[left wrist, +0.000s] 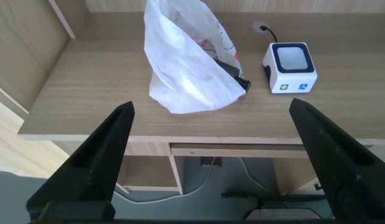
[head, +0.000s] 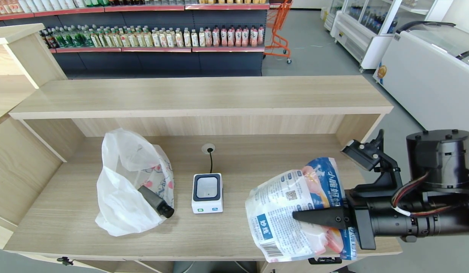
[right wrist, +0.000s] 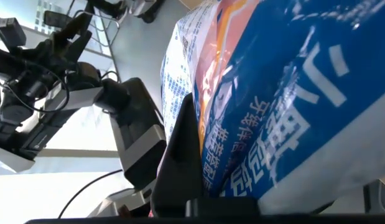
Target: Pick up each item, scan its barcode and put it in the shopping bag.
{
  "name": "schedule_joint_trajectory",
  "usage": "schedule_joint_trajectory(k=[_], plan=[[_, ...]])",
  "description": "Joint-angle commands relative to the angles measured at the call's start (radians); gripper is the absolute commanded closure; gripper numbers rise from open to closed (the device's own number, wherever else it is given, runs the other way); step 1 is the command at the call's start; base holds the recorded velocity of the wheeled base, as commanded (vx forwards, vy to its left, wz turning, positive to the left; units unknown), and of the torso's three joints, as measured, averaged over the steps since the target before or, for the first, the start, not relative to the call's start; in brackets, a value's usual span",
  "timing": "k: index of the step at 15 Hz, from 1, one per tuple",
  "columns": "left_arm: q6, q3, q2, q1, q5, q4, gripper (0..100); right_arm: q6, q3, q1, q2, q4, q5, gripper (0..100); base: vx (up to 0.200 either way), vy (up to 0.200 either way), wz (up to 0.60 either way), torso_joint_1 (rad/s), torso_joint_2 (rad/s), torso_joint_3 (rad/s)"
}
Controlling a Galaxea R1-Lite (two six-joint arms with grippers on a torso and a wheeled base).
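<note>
Over the front right corner of the wooden counter [head: 234, 159], the right gripper [head: 300, 222] is pinching a blue-and-white food packet [head: 291, 204], held up off the surface with its barcode [head: 271, 250] at the lower end. The left gripper [left wrist: 211, 109] hangs out past the counter's near edge with its jaws spread wide. The white plastic shopping bag [head: 122, 185] sits on the counter's left side, a dark cylindrical item [head: 157, 203] poking from it, just beside the barcode scanner [head: 207, 192] at the middle.

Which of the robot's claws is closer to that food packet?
Right. The right gripper is shut on the packet, right of the scanner. The left gripper hangs open out in front of the counter, facing the bag.
</note>
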Motion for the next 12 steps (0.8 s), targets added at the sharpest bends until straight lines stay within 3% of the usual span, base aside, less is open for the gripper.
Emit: schedule_joint_trajectory(k=[1,6,8,10,11,12], plan=[[0.0,0.0,0.0,0.0,0.0,0.0,0,0.0,0.002,0.0,-0.003,0.0,0.001,100,0.0,0.0,0.0,0.0,0.0,0.0],[0.0,0.0,0.0,-0.002,0.0,0.0,0,-0.057,-0.001,-0.007,-0.027,-0.005,-0.051,100,0.0,0.0,0.0,0.0,0.0,0.0],[0.0,0.0,0.0,0.0,0.0,0.0,0,-0.278,-0.001,-0.058,-0.05,0.003,-0.134,100,0.0,0.0,0.0,0.0,0.0,0.0],[0.0,0.0,0.0,-0.002,0.0,0.0,0,-0.549,0.014,-0.167,-0.096,0.029,-0.215,100,0.0,0.0,0.0,0.0,0.0,0.0],[0.0,0.0,0.0,-0.002,0.0,0.0,0,-0.617,0.019,-0.188,-0.113,0.046,-0.229,100,0.0,0.0,0.0,0.0,0.0,0.0],[0.0,0.0,0.0,0.0,0.0,0.0,0,-0.821,0.034,-0.257,-0.132,0.075,-0.274,100,0.0,0.0,0.0,0.0,0.0,0.0]])
